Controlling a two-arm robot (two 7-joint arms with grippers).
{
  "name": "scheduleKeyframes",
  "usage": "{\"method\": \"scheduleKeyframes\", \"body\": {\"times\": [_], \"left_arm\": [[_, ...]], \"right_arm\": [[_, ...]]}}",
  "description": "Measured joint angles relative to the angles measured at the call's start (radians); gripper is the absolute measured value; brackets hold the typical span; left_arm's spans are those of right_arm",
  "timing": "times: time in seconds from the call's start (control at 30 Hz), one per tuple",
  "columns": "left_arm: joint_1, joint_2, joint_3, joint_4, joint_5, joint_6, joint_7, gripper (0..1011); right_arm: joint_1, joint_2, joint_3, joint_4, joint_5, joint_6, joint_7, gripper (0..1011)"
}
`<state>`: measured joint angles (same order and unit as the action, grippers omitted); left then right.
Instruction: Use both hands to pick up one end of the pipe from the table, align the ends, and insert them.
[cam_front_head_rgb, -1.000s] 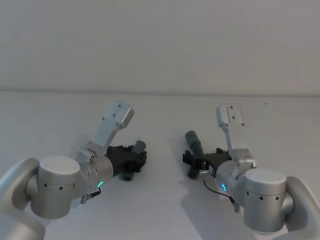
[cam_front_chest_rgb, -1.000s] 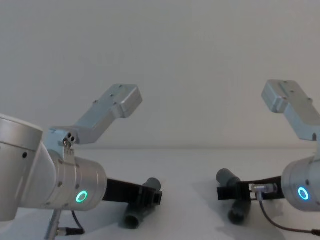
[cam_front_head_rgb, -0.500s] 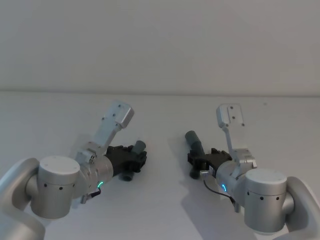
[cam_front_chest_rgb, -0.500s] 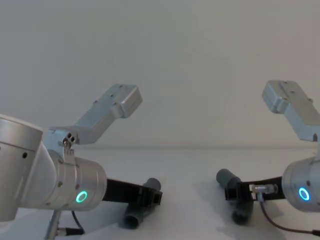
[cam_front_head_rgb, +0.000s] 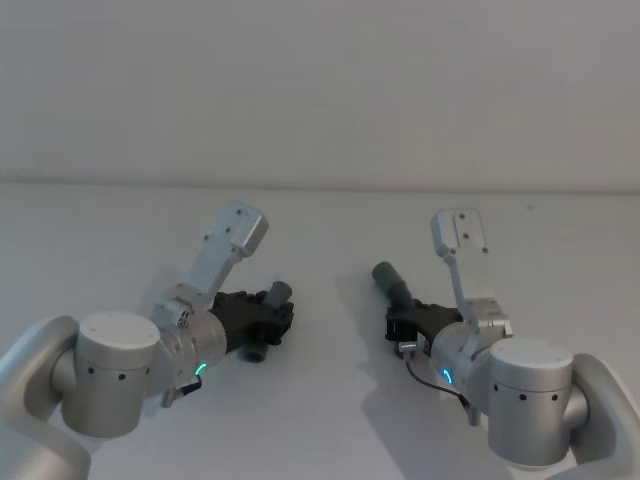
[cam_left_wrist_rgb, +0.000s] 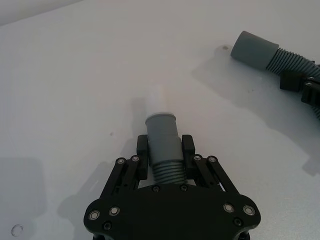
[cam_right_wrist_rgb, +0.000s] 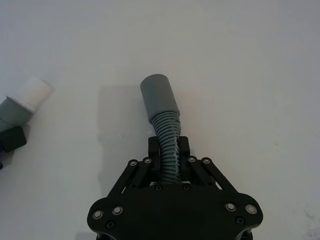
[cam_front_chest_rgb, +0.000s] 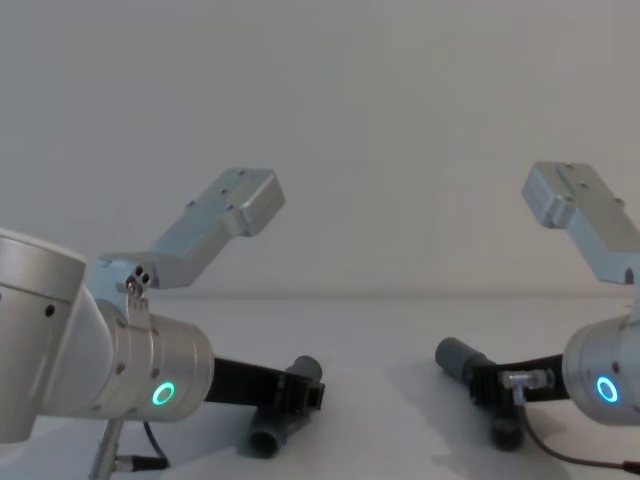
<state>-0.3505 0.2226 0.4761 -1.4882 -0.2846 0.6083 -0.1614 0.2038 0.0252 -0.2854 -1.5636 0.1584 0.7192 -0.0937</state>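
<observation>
— Two hands and two bits of pipe (cam_front_head_rgb: 384, 276). What has our left hand (cam_left_wrist_rgb: 165, 149) got?
— It is shut tight on the smooth grey end of the left piece (cam_left_wrist_rgb: 161, 131). Part of it pokes out past the fingers (cam_left_wrist_rgb: 142, 149), and a white tip (cam_left_wrist_rgb: 157, 102) sits on the end of it.
— And our right hand (cam_right_wrist_rgb: 168, 149)?
— It pinches the ribbed hose of the right piece (cam_right_wrist_rgb: 168, 131) with just the ends of its fingers. The hose bends a little and ends in a fat grey cuff (cam_right_wrist_rgb: 157, 97) out in front.
— Where are the two pieces?
— Both are low over the white counter (cam_front_head_rgb: 330, 410), close to us. The left piece is on our left and the right piece on our right. They are well apart, with white counter between them. Both front ends point away from us and lean in toward the middle. We cannot tell if the back ends touch the counter.
— What is around them?
— A silver bracket (cam_front_head_rgb: 232, 238) sticks up from each wrist. A green ring (cam_front_chest_rgb: 163, 393) glows on the fat silver left arm (cam_front_chest_rgb: 60, 340), and a blue one on the right. A thin cable (cam_front_chest_rgb: 580, 457) hangs by the right arm. Behind the counter is a plain pale wall (cam_front_head_rgb: 320, 80). We see a few tiny specks (cam_left_wrist_rgb: 111, 134) on the counter.
— Does something get in the way?
— From above, the black fingers cover the middle of each piece, and the ends poke out on both sides.
</observation>
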Motion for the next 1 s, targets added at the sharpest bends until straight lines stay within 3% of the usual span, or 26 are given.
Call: {"method": "scheduleKeyframes", "body": {"times": [0.13, 0.73, 1.0], "left_arm": [[0.0, 0.0, 0.0, 0.0, 0.0, 0.0, 0.0, 379], [-0.001, 0.0, 0.0, 0.0, 0.001, 0.0, -0.001, 379], [-0.019, 0.001, 0.018, 0.007, 0.02, 0.005, -0.009, 379]], "right_arm": [[0.0, 0.0, 0.0, 0.0, 0.0, 0.0, 0.0, 158], [-0.001, 0.001, 0.001, 0.0, 0.0, 0.001, 0.001, 155], [-0.01, 0.016, -0.001, -0.015, -0.005, -0.029, 0.02, 153]]}}
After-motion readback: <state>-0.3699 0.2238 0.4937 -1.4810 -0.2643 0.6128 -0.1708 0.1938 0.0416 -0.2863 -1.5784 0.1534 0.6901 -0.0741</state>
